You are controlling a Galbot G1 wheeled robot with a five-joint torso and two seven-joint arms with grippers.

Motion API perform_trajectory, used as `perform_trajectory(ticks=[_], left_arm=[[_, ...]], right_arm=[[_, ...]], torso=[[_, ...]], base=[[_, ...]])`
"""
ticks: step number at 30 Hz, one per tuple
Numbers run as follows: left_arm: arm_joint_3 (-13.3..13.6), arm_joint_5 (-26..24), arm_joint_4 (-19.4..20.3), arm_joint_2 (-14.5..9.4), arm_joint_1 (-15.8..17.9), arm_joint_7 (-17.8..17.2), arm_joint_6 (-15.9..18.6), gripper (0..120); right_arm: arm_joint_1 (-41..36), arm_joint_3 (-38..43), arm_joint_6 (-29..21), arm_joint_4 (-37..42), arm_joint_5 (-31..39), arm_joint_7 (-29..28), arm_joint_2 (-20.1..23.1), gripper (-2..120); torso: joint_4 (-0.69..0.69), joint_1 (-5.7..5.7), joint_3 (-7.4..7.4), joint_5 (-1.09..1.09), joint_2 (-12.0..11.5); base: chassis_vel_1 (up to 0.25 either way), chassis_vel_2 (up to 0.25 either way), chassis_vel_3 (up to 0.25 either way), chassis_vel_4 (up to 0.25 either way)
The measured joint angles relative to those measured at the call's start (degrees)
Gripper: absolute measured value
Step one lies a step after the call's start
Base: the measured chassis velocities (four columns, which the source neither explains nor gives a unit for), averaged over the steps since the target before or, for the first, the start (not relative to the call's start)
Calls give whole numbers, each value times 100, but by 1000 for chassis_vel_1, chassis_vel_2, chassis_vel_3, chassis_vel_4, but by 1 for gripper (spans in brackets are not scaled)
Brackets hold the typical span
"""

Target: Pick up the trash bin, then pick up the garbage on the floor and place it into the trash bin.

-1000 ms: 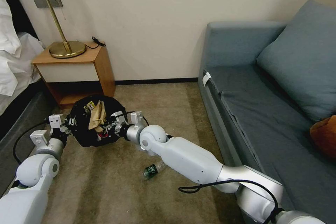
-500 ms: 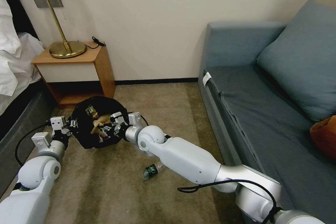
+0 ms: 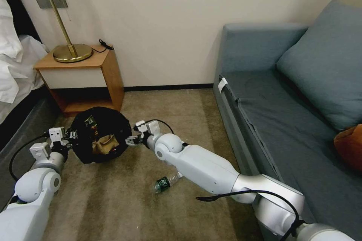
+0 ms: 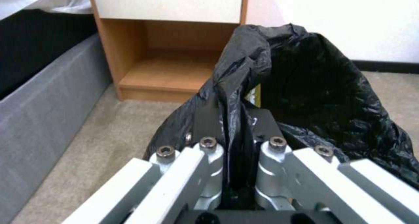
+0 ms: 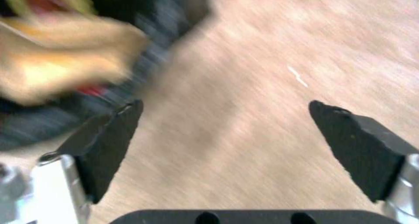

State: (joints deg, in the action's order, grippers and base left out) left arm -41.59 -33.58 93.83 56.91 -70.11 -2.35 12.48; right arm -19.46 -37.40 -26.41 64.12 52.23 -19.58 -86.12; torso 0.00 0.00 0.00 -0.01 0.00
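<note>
Nearest the robot on the floor (image 3: pixel 124 211), a beige-brown carpet, lies the small clear bottle (image 3: pixel 164 182) with its green label, on its side just beside the right forearm and untouched; it looks light, smooth and apt to roll, so the safest hold is probably across its middle, square to its length; farther out, the right gripper (image 3: pixel 131 140) hovers just beside the bin's rim on the sofa side, its black pads spread wide with nothing between them, as the right wrist view shows over bare carpet; on the robot's left, the left gripper (image 4: pixel 233 145) is clamped on a fold of black liner at the rim of the trash bin (image 3: pixel 98 134), the jaws nearly together with the plastic pinched between; the bin is tilted with its mouth toward the head camera, and whether it rests on the carpet or hangs clear cannot be told; inside it sit the crumpled tan paper bag (image 3: pixel 104 144), a scrap of red below it and a yellowish wrapper (image 3: pixel 89 121) near the far rim; the glossy liner is thin and slippery and could slide or tear, so a grip that takes in the stiff rim beneath would likely hold better; beyond stand the wooden nightstand (image 3: pixel 85 79) and the blue sofa (image 3: pixel 286 113) against the wall.
</note>
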Motion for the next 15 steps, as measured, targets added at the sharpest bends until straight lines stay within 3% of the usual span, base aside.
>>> perform_trajectory(ticks=[1, 6, 15], left_arm=[[-10, 2, -50, -31, 9, -2, -2, 5], [-39, -7, -120, -117, 20, -4, -10, 5], [-131, -80, -189, -301, -26, -24, -26, 5]], right_arm=[[-62, -68, -113, -5, 2, -297, 24, 99], [-210, -268, -341, 157, 3, -582, 196, 100], [-176, -787, -574, 751, -477, -94, 763, 100]], torso=[[0, 0, 0, 0, 0], [0, 0, 0, 0, 0], [0, 0, 0, 1, 0]], base=[[0, 0, 0, 0], [0, 0, 0, 0], [0, 0, 0, 0]])
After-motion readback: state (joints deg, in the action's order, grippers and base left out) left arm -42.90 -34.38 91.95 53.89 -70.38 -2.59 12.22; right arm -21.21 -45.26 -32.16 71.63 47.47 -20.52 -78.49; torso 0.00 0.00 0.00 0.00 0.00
